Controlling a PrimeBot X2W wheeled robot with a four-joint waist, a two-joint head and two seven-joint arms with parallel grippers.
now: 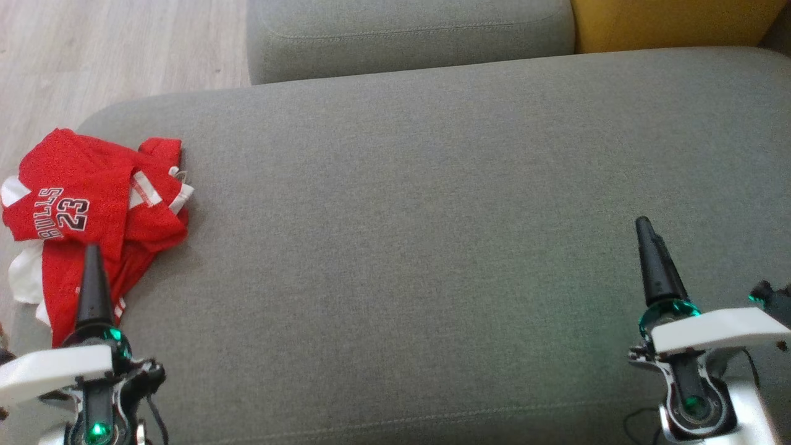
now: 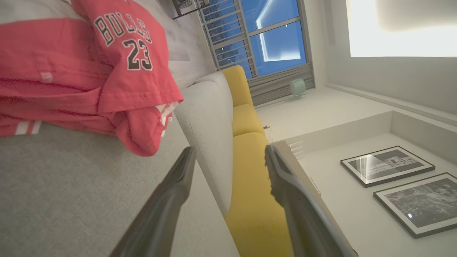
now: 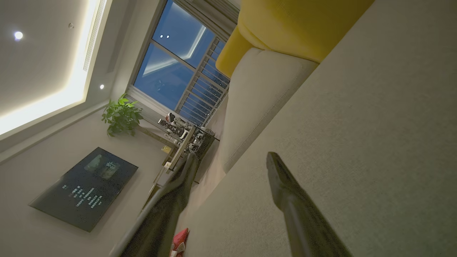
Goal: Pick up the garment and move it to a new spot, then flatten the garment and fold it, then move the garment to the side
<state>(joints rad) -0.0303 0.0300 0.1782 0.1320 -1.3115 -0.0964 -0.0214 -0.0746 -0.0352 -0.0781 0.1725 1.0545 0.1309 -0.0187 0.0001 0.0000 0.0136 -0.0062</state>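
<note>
A red garment (image 1: pixel 93 210), a jersey printed BULLS 23, is lying crumpled at the left end of a grey sofa seat (image 1: pixel 432 216), with its white trim reaching the seat's edge beside the wooden floor (image 1: pixel 93 49). The left gripper (image 1: pixel 93 266) is sitting at the lower left of the head view, rolled onto its side so that one dark finger is showing. That finger is pointing away from the robot and its tip is overlapping the near hem of the garment. In the left wrist view this gripper (image 2: pixel 230 150) is standing released, two fingers spread wide with nothing between them. There the garment (image 2: pixel 89 71) is lying up and to the left, near the fingertips but apart from them. The seat is running close under the left finger, and whether the finger is brushing the fabric is hard to tell. The right gripper (image 1: pixel 649 247) is sitting at the lower right of the head view, well apart from the garment. It is likewise turned on its side over bare seat, its finger pointing forward and leaning slightly left. In the right wrist view it (image 3: pixel 232 157) is also standing released and empty, one finger lying close along the seat. Beyond both grippers a yellow cushion (image 1: pixel 667 25) is resting at the seat's far edge, and a window (image 3: pixel 171 71) is showing dark blue.
</note>
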